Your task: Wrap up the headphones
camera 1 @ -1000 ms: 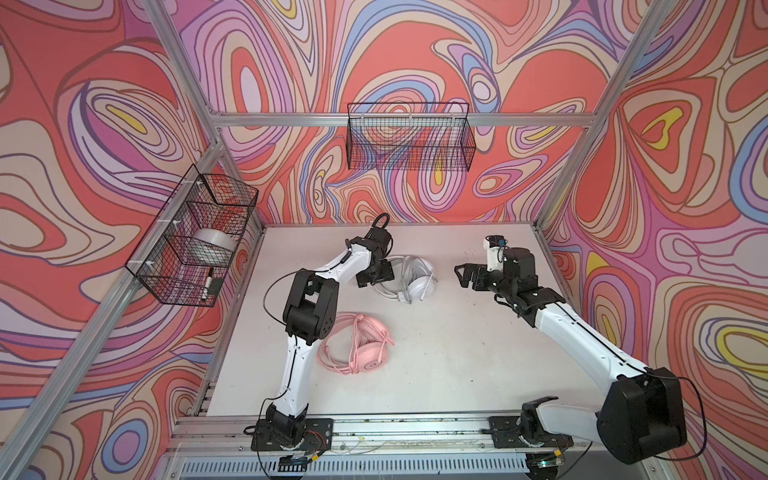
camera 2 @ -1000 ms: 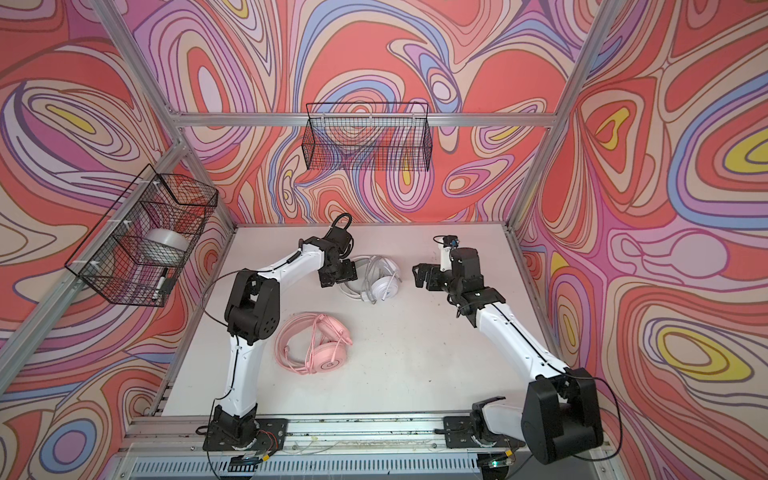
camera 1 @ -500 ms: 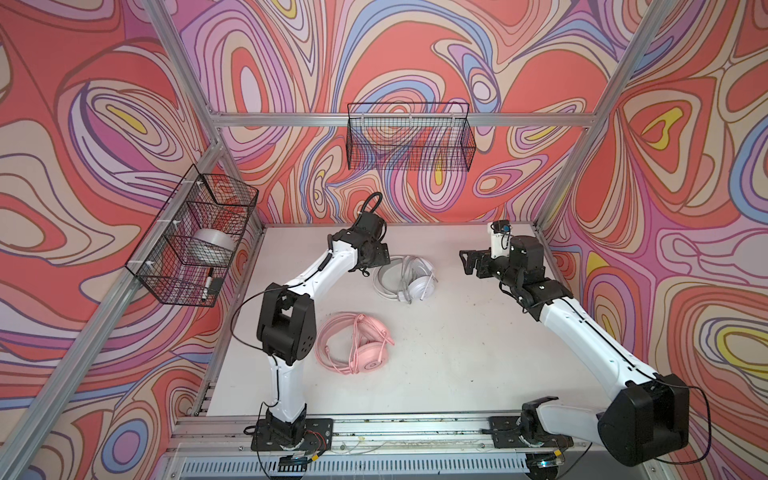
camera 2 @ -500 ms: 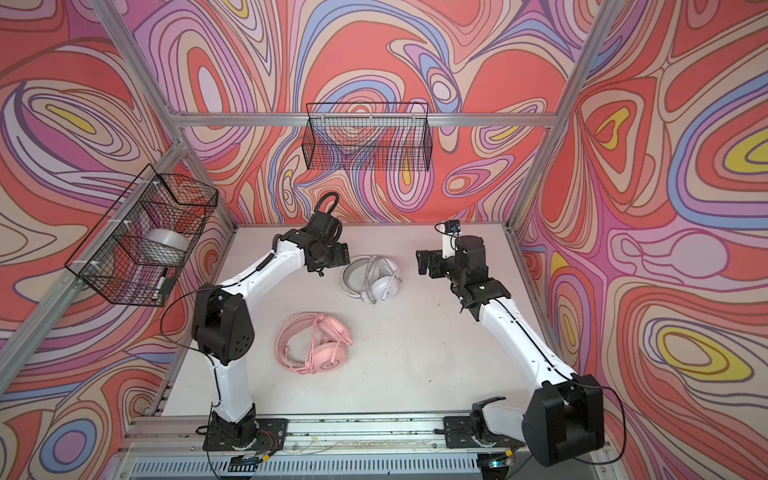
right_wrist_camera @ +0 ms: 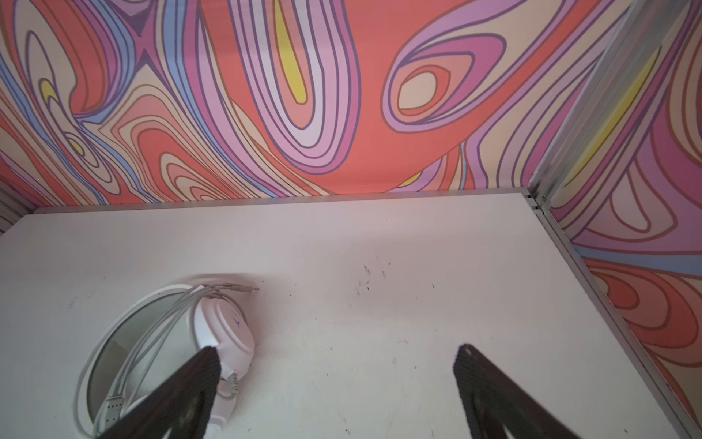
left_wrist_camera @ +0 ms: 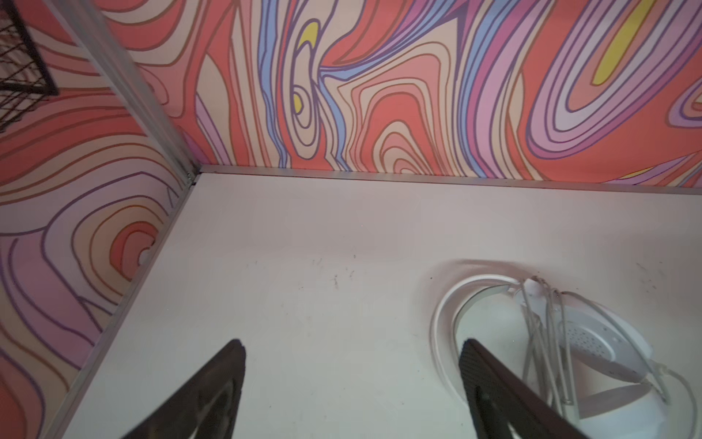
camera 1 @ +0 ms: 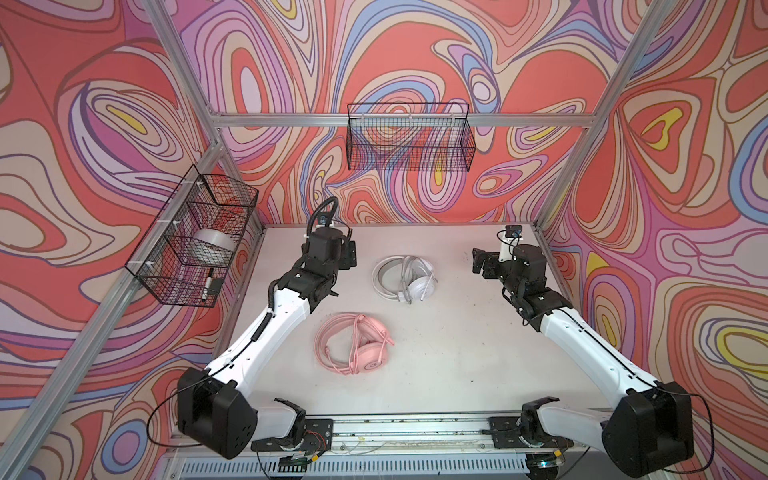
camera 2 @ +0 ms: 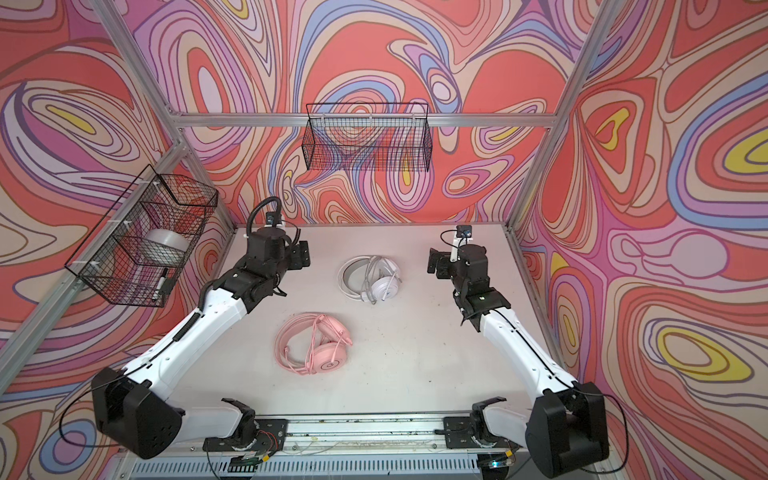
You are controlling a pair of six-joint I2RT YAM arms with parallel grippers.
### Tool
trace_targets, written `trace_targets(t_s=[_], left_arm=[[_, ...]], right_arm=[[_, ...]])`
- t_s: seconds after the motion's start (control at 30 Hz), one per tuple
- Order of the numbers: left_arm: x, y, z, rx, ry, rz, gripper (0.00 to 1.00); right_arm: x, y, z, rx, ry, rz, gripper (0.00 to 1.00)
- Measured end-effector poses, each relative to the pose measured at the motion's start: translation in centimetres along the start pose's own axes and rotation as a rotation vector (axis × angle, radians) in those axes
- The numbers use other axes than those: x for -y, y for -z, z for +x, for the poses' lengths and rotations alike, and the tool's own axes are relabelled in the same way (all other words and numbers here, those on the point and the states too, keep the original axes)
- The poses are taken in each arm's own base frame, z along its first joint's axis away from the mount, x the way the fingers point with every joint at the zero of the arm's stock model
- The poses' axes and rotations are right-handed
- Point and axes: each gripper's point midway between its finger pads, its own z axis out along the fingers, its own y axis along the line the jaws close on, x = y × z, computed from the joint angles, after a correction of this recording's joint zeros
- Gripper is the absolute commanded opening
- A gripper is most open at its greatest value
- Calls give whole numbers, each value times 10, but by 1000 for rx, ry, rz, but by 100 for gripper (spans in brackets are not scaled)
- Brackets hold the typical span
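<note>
**Colleague:** What do your cameras show right now?

**Me:** In both top views I look down on a pale desk boxed in by walls of swirling red, pink and purple. The white headphones lie flat just below the middle of the frame. Grey-white cable strands run across their headband and earcup. The pink headphones lie flat below them and a little to the left, with pink cable strands crossing over them too. The two sets are apart, not touching.

**Colleague:** And your arms?

**Me:** My left pincer sits left of the white headphones, near them but not touching. In the left wrist view its two dark fingers are spread wide, with bare desk between them. My right pincer sits further off on the right of the white set, at about the same height in the frame, pointing toward it. In the right wrist view its fingers are also spread wide over bare desk.

**Colleague:** Anything else in view?

**Me:** A black wire basket hangs on the left wall, at the middle left of the frame. It holds a white roll and a dark marker. A second wire basket hangs on the back wall, in the upper middle.
</note>
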Motion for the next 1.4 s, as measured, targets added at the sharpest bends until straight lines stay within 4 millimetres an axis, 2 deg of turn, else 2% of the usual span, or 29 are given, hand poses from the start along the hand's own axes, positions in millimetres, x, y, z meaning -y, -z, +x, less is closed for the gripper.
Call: trace_targets(t_s=[0.1, 0.2, 0.4, 0.5, 0.63, 0.77, 0.87, 1.2, 1.4], left_arm=[[-44, 12, 15, 38, 21, -108, 91], [-75, 21, 31, 80, 27, -205, 91], [-115, 19, 84, 101, 17, -360, 92], [-132, 14, 100, 90, 32, -427, 93], [-140, 1, 111, 65, 22, -472, 94], [-139, -14, 124, 27, 0, -478, 94], [-138, -22, 128, 28, 6, -471, 94], [-139, -36, 144, 60, 37, -428, 93], [-136, -46, 157, 54, 35, -382, 93]], right_arm=[[16, -2, 17, -17, -16, 85, 98], [27, -3, 25, -6, -25, 142, 98], [43, -8, 38, -10, -17, 233, 98], [54, -12, 48, -35, -8, 300, 98], [69, -10, 65, -36, -14, 384, 98], [84, -4, 93, -43, -7, 450, 99], [91, 0, 105, -44, 3, 478, 98], [98, 11, 114, 52, 37, 485, 99], [100, 21, 108, 150, 56, 483, 99]])
